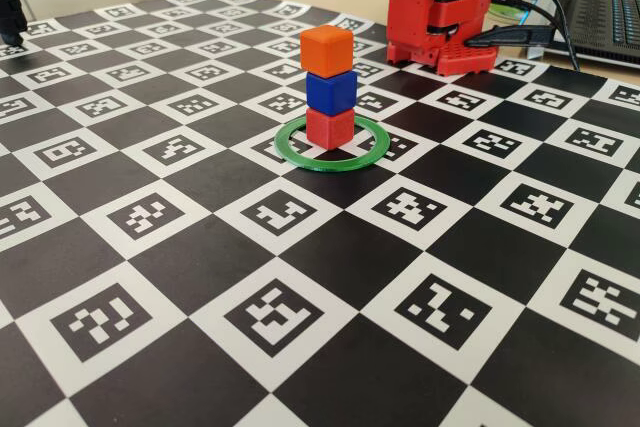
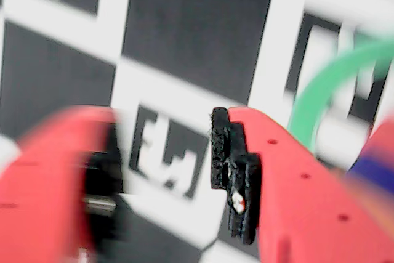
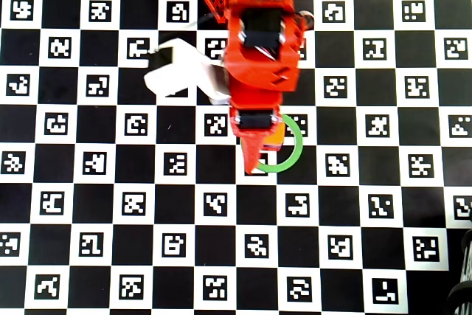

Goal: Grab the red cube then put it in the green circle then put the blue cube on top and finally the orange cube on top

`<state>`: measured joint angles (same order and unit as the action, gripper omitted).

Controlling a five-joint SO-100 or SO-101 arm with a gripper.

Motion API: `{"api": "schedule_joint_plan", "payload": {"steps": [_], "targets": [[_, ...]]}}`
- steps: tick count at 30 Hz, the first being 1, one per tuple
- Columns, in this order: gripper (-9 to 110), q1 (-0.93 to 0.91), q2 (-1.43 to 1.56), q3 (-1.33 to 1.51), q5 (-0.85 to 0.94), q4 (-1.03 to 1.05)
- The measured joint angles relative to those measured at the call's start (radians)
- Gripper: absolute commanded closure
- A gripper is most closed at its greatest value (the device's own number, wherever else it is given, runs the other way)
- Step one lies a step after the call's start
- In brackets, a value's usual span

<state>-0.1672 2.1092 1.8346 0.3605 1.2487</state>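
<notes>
Closest to the wrist camera sits the red gripper (image 2: 166,170), blurred, its 2 fingers spread with a clear gap between them and nothing held; checkered board shows through the gap. Beyond its right finger in that view curves a stretch of the green circle (image 2: 320,87).

From the fixed view, 3 cubes stand stacked inside the green circle (image 1: 300,157) on the checkerboard mat (image 1: 330,347): the red cube (image 1: 329,128) at the bottom, the blue cube (image 1: 331,92) on it, the orange cube (image 1: 326,49) on top. The stack looks upright, edges roughly aligned, the red cube resting within the ring's hollow.

From overhead, the arm (image 3: 258,57) reaches over the stack, hiding most of it; only a sliver of the orange cube (image 3: 274,138) and the ring's right arc (image 3: 296,149) show.
</notes>
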Motion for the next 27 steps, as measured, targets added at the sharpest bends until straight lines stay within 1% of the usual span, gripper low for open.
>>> {"api": "schedule_joint_plan", "payload": {"steps": [3, 7, 11, 16, 19, 23, 27], "targets": [[107, -0.032, 0.098, 0.201, 0.178, -0.135], [107, -0.063, 0.247, 0.499, 0.368, -0.304], [108, -0.069, 0.405, 0.753, 0.520, -0.407], [108, -0.064, 0.601, 1.009, 0.707, -0.471], [108, -0.063, 0.719, 1.141, 0.790, -0.483], [108, -0.063, 0.828, 1.256, 0.850, -0.482], [108, -0.023, 0.894, 1.293, 0.893, -0.448]]}}
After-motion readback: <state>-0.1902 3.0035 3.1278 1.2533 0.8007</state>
